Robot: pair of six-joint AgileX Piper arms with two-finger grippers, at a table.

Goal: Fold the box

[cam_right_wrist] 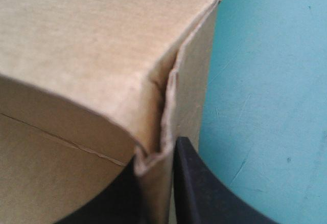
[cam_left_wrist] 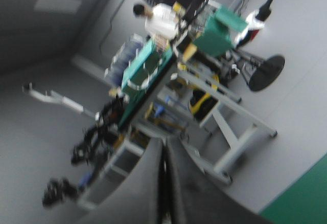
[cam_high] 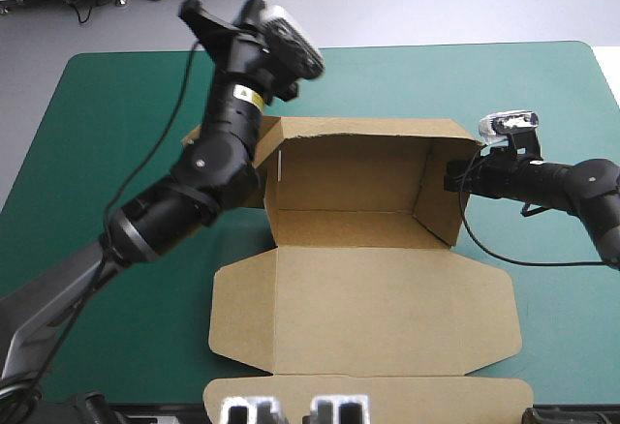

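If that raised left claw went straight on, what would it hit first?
Nothing nearby, it seems: the left claw is raised above the table, pointing out into the room, away from the box.

The table point(cam_high: 116, 105), under its teal-green cover, carries one brown box point(cam_high: 358, 298) at its middle. The box's open tray sits toward 12 o'clock and its lid lies flat toward 6 o'clock.

The box point(cam_high: 360, 201) sits in the middle of the table point(cam_high: 107, 95), its lid point(cam_high: 368, 308) flat toward me, my right gripper point(cam_right_wrist: 158, 155) pinching its right wall, my left gripper point(cam_left_wrist: 164, 143) raised above its left side.
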